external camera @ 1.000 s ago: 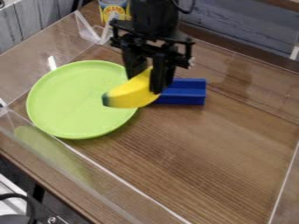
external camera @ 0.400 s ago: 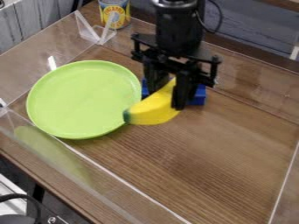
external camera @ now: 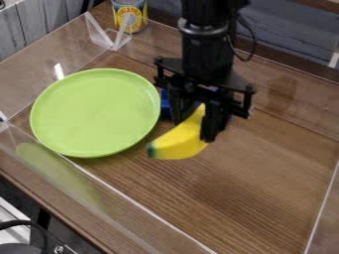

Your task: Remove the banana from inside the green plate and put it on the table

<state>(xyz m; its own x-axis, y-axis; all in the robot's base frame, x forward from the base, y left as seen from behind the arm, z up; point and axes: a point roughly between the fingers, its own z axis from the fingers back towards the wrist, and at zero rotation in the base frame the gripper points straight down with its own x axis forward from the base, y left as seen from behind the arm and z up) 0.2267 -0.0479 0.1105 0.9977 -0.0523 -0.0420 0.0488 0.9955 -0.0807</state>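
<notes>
The banana (external camera: 183,139) is yellow with a greenish tip at its lower left. It hangs tilted over the brown table (external camera: 252,189), just right of the green plate (external camera: 86,111), which has nothing on it. My black gripper (external camera: 203,111) comes down from above and is shut on the banana's upper end. The banana's lower end is close to the wood; I cannot tell whether it touches.
A blue rectangular block (external camera: 169,100) lies behind the gripper, mostly hidden by it. A yellow can (external camera: 127,14) stands at the back left. Clear acrylic walls (external camera: 318,213) border the table. Bare wood stretches to the right and front.
The gripper has carried the banana rightward and toward the front, from over the plate's right edge to over the table. The plate and block have stayed put.
</notes>
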